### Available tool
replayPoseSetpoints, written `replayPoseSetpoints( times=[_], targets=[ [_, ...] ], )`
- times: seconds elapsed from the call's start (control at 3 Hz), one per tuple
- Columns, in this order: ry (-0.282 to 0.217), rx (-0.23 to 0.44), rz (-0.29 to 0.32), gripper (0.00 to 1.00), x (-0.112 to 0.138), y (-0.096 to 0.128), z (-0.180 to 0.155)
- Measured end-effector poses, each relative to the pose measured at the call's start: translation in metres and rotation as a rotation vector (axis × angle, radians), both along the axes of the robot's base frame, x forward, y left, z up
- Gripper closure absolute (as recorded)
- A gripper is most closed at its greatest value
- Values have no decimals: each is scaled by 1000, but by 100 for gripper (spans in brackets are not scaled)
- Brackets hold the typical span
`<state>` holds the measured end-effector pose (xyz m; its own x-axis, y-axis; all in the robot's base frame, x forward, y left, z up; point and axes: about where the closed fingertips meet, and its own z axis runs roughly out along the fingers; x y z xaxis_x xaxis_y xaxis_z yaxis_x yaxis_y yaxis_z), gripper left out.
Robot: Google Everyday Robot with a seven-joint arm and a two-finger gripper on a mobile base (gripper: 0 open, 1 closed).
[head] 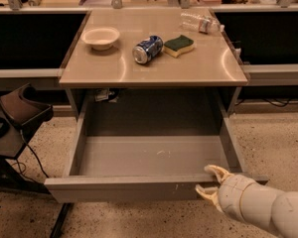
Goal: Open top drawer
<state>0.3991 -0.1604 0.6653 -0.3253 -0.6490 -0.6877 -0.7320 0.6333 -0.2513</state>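
Note:
The top drawer (139,188) is pulled far out from under the tan table; its plain grey inside (149,155) is bare but for a small white-and-dark item at the back left, and small white scuffs mark its front right of centre. My gripper (210,180) is at the right end of the drawer's front panel. One finger (216,171) lies over the panel's top edge, inside the drawer, and the other (203,191) lies against the outer face. The jaws are apart around the panel's lip.
On the table top (198,68) lie a white bowl (101,36), a blue can on its side (147,49), a green-and-yellow sponge (178,45) and a clear plastic bottle (200,22). A dark chair (20,110) and cables stand at the left on the speckled floor.

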Motion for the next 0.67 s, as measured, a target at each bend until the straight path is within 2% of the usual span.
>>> replayPoseSetpoints(
  times=[0.33, 0.67],
  targets=[
    [0, 0, 0, 100, 0, 0, 3],
    [0, 0, 0, 81, 0, 0, 3]
  ],
)
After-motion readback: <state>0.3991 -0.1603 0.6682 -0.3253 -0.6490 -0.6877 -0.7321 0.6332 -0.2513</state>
